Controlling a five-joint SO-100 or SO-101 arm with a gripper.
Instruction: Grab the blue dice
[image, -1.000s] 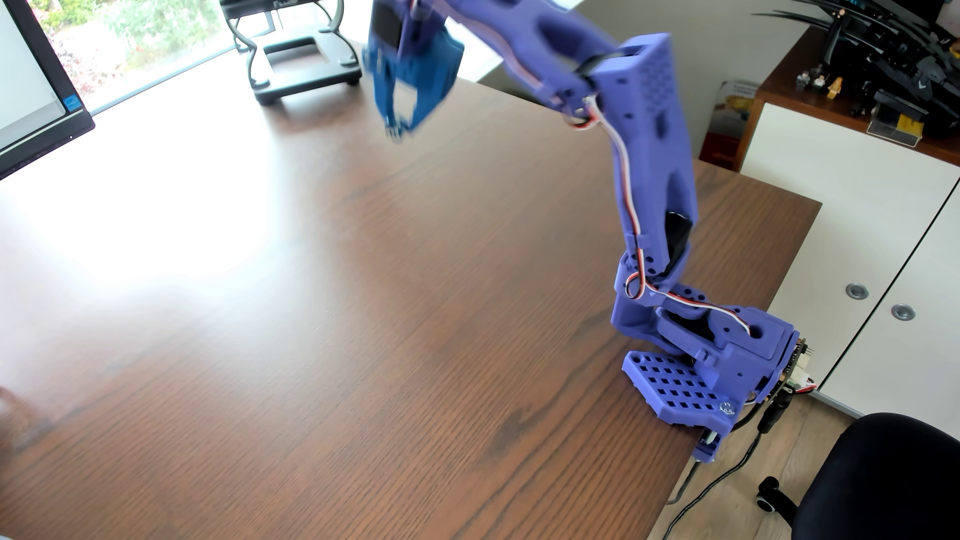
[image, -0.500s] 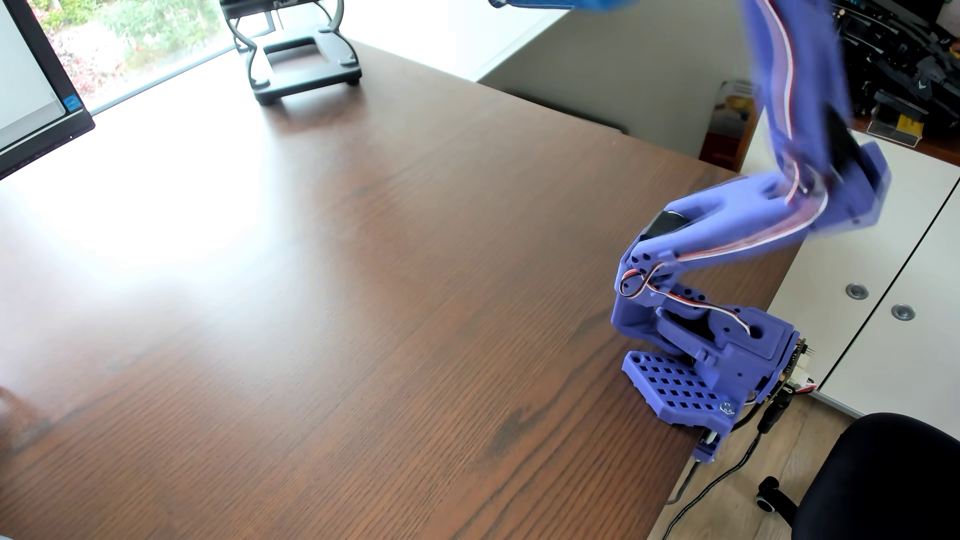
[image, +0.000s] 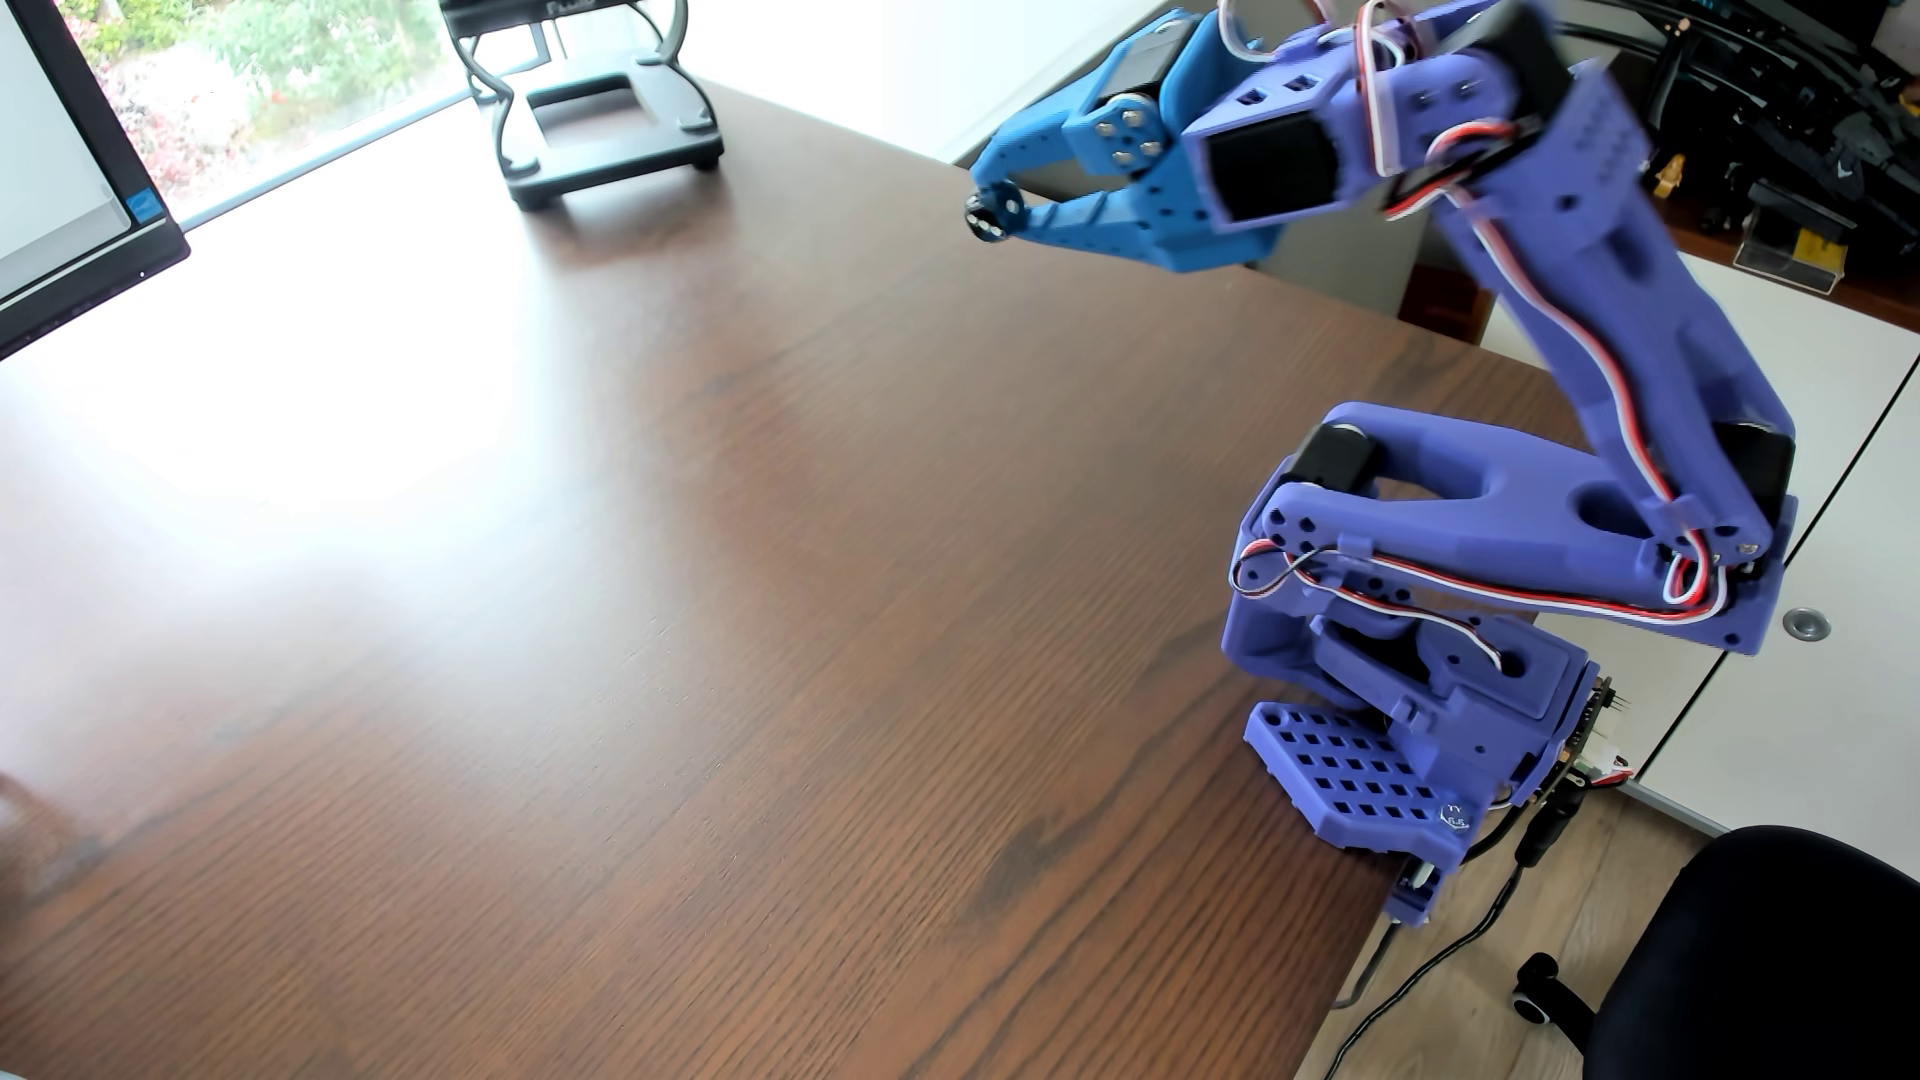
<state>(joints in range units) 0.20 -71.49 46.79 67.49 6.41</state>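
The purple arm (image: 1621, 343) stood clamped at the right edge of the dark wood-grain table (image: 623, 623), near the table's near-right corner, its base (image: 1392, 727) bolted over the rim. From there the upper links rose and folded back toward the far edge, carrying the lighter-blue gripper (image: 987, 208) out above the far-right part of the tabletop. The picture was a little blurred around the wrist.

The claw's two fingers converged almost to a point, with only a narrow wedge of a gap between them further back. Pinched at their very tips sat a tiny dark, rounded object with small pale marks, the blue dice (image: 983, 221). It was held clear of the wood, raised above the table near the far edge, with nothing beneath it but bare tabletop. Its pips could not be counted at this size.

At the far-left corner of the table stood a black metal stand (image: 603, 135) with curved legs and an open rectangular frame. A monitor (image: 62, 177) leaned in over the left edge, showing a pale screen. Beyond the right edge were a white cabinet (image: 1787, 415) and the seat of a black office chair (image: 1766, 955), and a black cable (image: 1455, 955) trailed down from the arm's base.
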